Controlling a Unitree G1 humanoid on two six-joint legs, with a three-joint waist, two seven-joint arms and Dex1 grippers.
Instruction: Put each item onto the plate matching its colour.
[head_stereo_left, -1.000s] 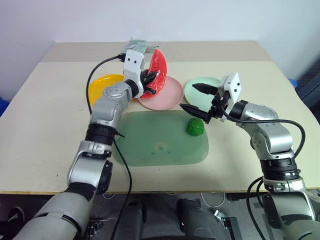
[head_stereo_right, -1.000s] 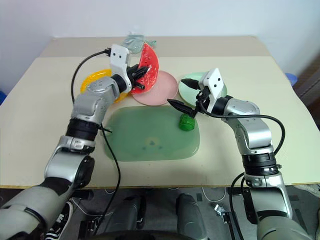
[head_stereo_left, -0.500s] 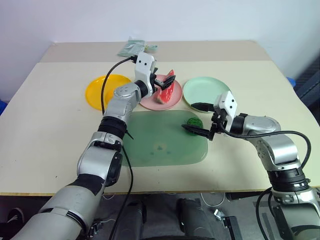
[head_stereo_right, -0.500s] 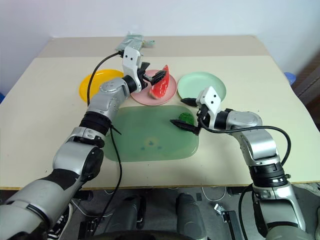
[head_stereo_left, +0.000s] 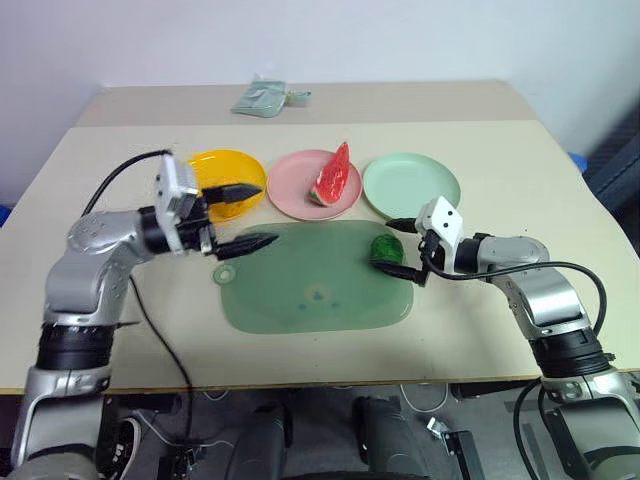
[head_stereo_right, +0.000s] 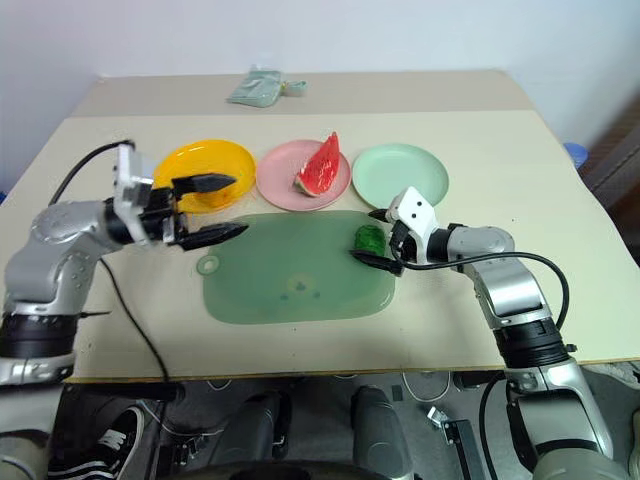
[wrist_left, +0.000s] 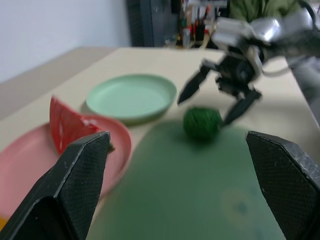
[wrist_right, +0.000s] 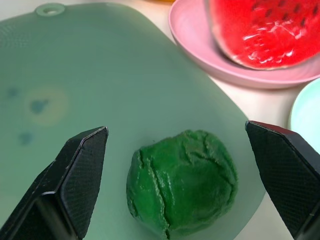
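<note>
Lump (head_stereo_left: 387, 248) sits on the mat's (head_stereo_left: 300, 300) right edge, between the spread jaws of the right gripper (head_stereo_left: 403, 248); left gripper (head_stereo_left: 246, 215), also spread, hangs well apart.

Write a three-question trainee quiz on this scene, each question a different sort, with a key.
1. True or false: the watermelon wedge lies on the pink plate.
2. Which plate is bare? A. pink B. mint plate C. neither
3. Fill in: the green lump sits on the ____, between the open fingers of the right gripper.

Key
1. True.
2. B. The mint plate holds nothing.
3. Mat: the green mat. The left gripper is open too, holding nothing, beside the yellow plate.
</note>
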